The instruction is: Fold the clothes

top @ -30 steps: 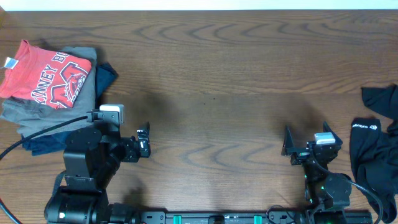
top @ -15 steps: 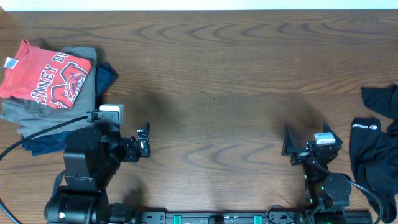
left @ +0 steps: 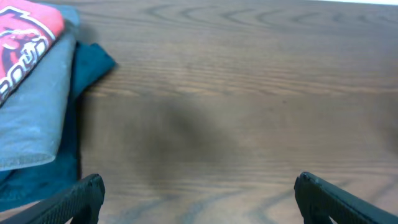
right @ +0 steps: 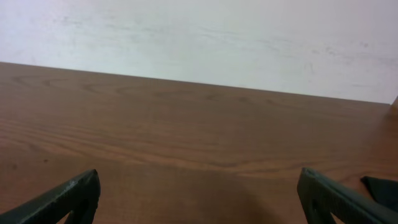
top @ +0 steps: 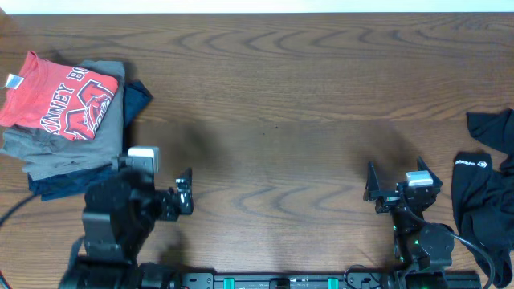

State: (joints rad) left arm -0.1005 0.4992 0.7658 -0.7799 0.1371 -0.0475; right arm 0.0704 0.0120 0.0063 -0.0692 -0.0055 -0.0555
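The clothes lie in two places. At the far left is a folded stack with a coral-red printed T-shirt on top, a grey garment under it and a dark blue one at the bottom. A crumpled black garment with a small white logo lies at the right edge, and a corner of it shows in the right wrist view. My left gripper is open just right of the stack, over bare wood. My right gripper is open left of the black garment, holding nothing.
The wooden table runs between the two piles. A pale wall rises behind its far edge. Both arm bases stand at the near edge, and a black cable trails off to the left.
The left arm has shifted slightly toward the near edge, and its wrist camera and cable have moved with it. The right arm and the clothes have not moved.
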